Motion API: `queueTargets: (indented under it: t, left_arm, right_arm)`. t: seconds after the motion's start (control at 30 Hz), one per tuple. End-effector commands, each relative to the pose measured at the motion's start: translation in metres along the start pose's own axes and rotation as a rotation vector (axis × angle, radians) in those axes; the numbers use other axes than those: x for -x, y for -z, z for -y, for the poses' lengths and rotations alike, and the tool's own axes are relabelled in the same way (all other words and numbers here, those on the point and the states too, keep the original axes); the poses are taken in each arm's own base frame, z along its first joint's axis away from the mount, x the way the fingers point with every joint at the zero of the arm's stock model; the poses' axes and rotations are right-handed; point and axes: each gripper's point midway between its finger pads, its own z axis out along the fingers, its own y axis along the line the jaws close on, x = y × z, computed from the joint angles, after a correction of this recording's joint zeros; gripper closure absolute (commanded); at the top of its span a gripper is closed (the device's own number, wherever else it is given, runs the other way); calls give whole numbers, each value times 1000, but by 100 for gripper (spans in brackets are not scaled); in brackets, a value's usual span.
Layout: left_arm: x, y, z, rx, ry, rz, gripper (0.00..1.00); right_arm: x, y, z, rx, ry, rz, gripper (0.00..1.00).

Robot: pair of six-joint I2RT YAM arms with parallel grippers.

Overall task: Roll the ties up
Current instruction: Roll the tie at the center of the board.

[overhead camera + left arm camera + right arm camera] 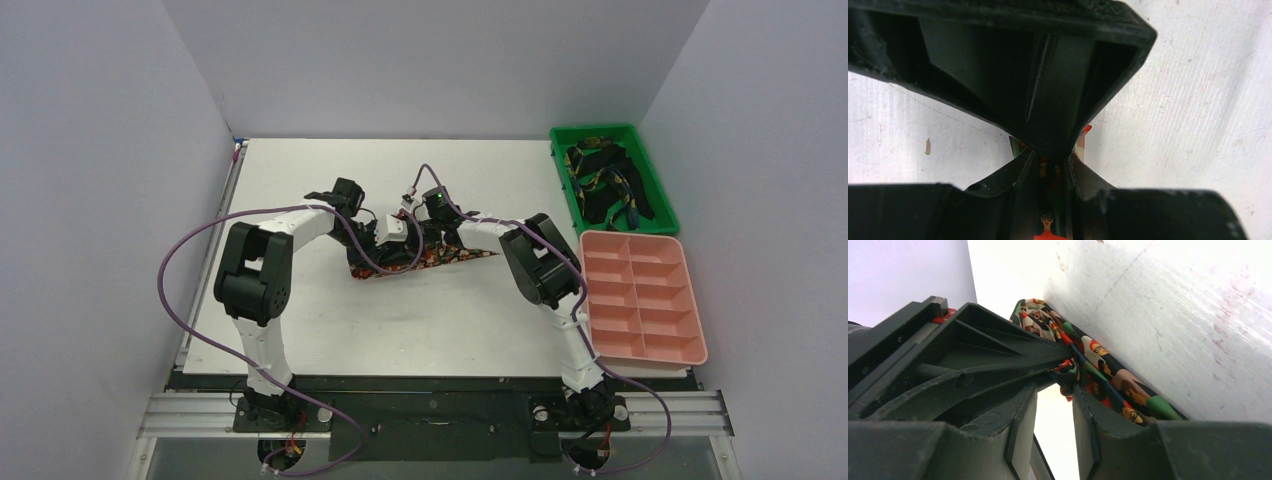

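Note:
A dark tie (462, 256) with a busy red-orange print lies across the middle of the white table (300, 180). Both grippers meet over its left part. My left gripper (390, 250) is shut on the printed fabric. In the left wrist view a strip of that tie (1050, 222) is pinched between the black fingers (1013, 175). My right gripper (1060, 387) stands open with a bright gap between its jaws. A bunched fold of the tie (1098, 357) sits at its fingertips and trails off along the table. In the top view the right gripper (415, 232) is close beside the left one.
At the back right stands a green bin (565, 190) holding more dark patterned ties (605, 180). A pink tray (640, 295) with several compartments sits in front of it. Purple cables (175, 260) loop off both arms. Grey walls enclose the table.

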Motion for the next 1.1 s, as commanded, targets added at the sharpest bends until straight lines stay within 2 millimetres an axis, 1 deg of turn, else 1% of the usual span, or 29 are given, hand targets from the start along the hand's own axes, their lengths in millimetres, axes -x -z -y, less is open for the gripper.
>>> queueTargets:
  t: [0.0,0.1,0.13,0.17,0.2,0.23,0.27,0.3,0.33,0.37,0.4,0.43,0.47,0.57,0.63,0.73,0.93,1.07]
  left_arm:
    - [15,4,-1,5,-35,56,82]
    - [16,4,-2,8,-33,59,82]
    - [16,4,-2,7,-31,59,82]
    - [16,4,-2,7,-30,61,82]
    - [17,4,-2,5,-29,63,82]
    - [17,4,-2,4,-30,64,82]
    - [18,4,-2,4,-30,66,80]
    - [18,5,-2,5,-33,68,79]
    - [18,5,-1,1,-36,66,73]
    - [18,7,-2,5,-37,64,69]
    - [18,10,-2,7,-41,63,62]
    - [16,14,-5,15,-35,63,59]
    - [14,18,-4,16,-38,63,53]
    - [5,33,-8,31,-30,68,46]
    - [-3,40,-7,36,-33,61,42]
    - [-14,43,-4,38,-40,45,38]
    - [-18,36,4,-5,-37,42,38]
    - [-25,32,10,-37,-37,22,40]
  right_arm:
    - [5,-9,-20,58,58,24,74]
    - [0,-13,-7,18,58,1,75]
    - [-4,-15,-3,2,65,-16,74]
    - [-4,-16,-2,-1,90,-18,74]
    - [-9,-16,2,-25,76,-32,75]
    - [-8,-18,5,-36,100,-34,78]
    - [-11,-18,12,-71,89,-40,84]
    - [-11,-19,17,-88,102,-40,88]
    - [-12,-19,23,-115,96,-43,95]
    - [-16,-17,31,-146,102,-57,99]
    - [-15,-16,38,-182,111,-50,100]
    - [-18,-12,46,-218,121,-65,100]
    - [-16,-10,52,-256,131,-53,100]
    - [-16,-2,66,-324,149,-57,100]
    - [-16,0,71,-346,152,-62,100]
    - [-17,0,73,-353,152,-62,100]
    - [-16,1,73,-358,152,-61,100]
    - [-16,2,74,-361,153,-60,100]
